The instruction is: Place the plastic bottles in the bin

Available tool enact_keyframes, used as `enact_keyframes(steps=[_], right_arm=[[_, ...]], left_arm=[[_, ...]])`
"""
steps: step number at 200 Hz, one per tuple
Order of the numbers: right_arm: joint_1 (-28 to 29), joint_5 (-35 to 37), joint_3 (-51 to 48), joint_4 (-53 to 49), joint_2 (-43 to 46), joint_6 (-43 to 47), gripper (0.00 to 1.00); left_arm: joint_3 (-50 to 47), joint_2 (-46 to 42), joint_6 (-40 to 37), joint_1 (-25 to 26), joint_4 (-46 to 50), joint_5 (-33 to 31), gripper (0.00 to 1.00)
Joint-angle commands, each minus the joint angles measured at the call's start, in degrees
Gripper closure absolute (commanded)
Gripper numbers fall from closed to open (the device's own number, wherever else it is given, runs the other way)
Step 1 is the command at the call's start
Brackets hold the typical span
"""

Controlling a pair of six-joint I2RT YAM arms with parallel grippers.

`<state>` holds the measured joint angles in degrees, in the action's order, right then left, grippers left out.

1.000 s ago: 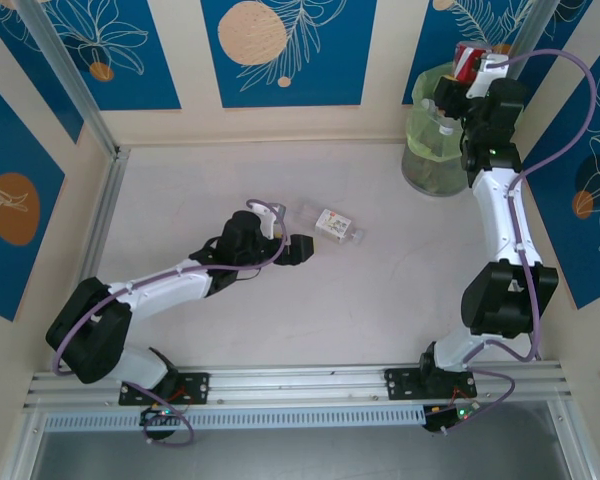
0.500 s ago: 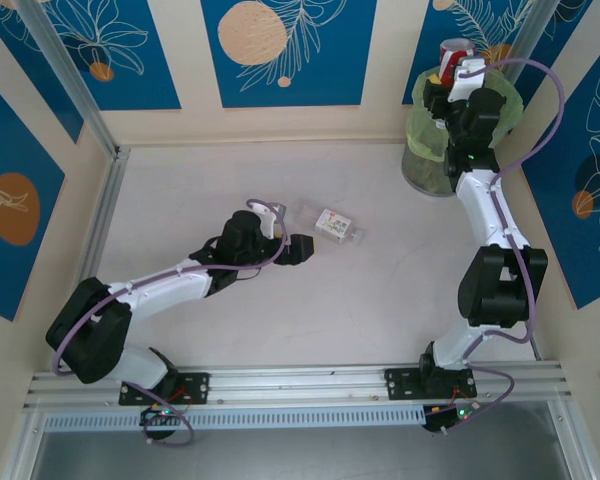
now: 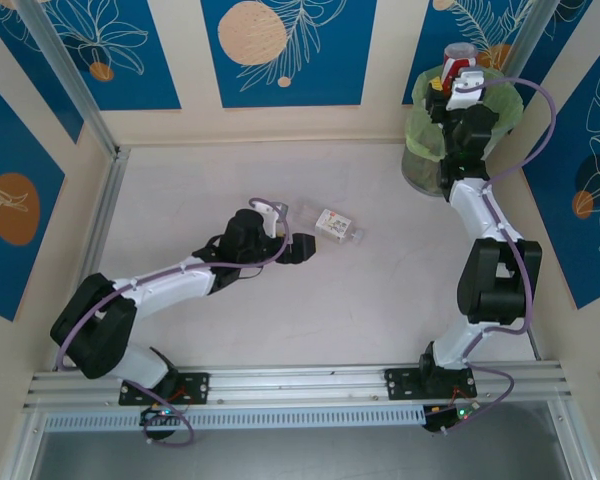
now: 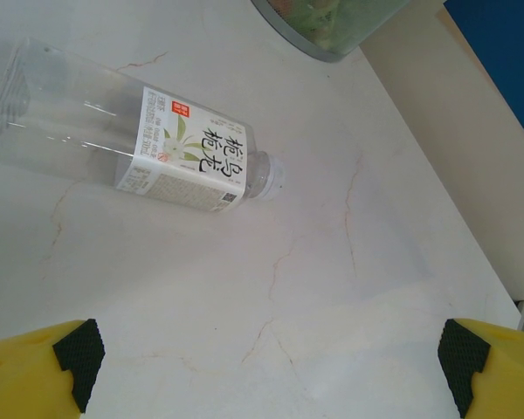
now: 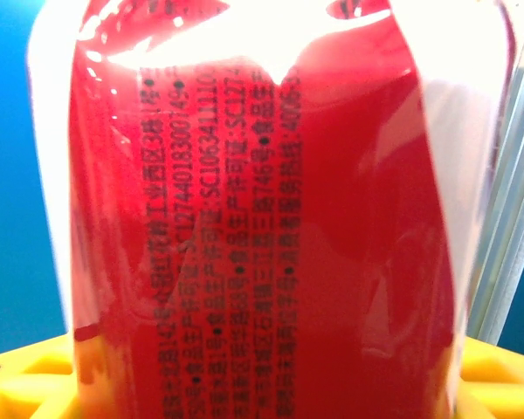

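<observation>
A clear plastic bottle (image 3: 330, 222) with a white label lies on its side mid-table; in the left wrist view this bottle (image 4: 192, 157) points its cap to the right. My left gripper (image 3: 300, 247) rests just left of it, open, with nothing between its yellow fingers (image 4: 74, 353). My right gripper (image 3: 448, 80) hangs above the bin (image 3: 418, 165) at the back right, shut on a red-labelled bottle (image 3: 457, 52). That red-labelled bottle (image 5: 271, 218) stands close in front of the right wrist camera, between yellow fingers (image 5: 498, 375). The bin has a light green bag lining.
The bin's base (image 4: 332, 22) shows at the top of the left wrist view. Blue patterned walls close the table at the back and both sides. A metal rail (image 3: 300, 385) runs along the near edge.
My right arm has shifted only slightly, holding the red-labelled bottle over the bin's opening. The left arm and the bottle on the table have barely moved.
</observation>
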<state>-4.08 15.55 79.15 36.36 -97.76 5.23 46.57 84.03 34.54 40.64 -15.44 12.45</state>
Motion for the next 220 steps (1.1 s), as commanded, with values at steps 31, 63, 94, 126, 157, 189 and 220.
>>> enact_keyframes(steps=[31,63,94,126,157,189,220], right_arm=[[-0.19,3.83,-1.84,11.05,-1.45,-2.08,0.48],[-2.93,8.23,-4.18,12.78,-2.7,-15.55,0.48],[-6.96,9.5,-5.15,10.92,-4.48,-37.62,0.48],[-10.55,4.31,-3.3,5.47,-5.79,-56.7,0.5],[-11.5,1.48,-1.05,1.51,-6.03,-60.46,0.48],[-12.79,-1.37,1.26,-0.54,-7.24,-62.48,0.37],[-13.02,-3.67,3.94,-6.46,-7.28,-59.76,0.15]], left_arm=[[2.3,1.55,0.3,0.67,-0.03,1.03,0.0],[2.82,2.95,0.87,0.8,-0.64,1.78,0.0],[3.22,4.22,1.97,1.07,-0.99,2.32,0.0],[3.09,4.46,2.35,1.6,-0.83,1.33,0.0],[3.91,5.32,2.28,1.75,-0.39,1.33,0.0],[5.36,6.87,2.41,2.05,-0.64,2.36,0.0],[6.06,7.6,2.54,2.33,-0.66,2.67,0.0]])
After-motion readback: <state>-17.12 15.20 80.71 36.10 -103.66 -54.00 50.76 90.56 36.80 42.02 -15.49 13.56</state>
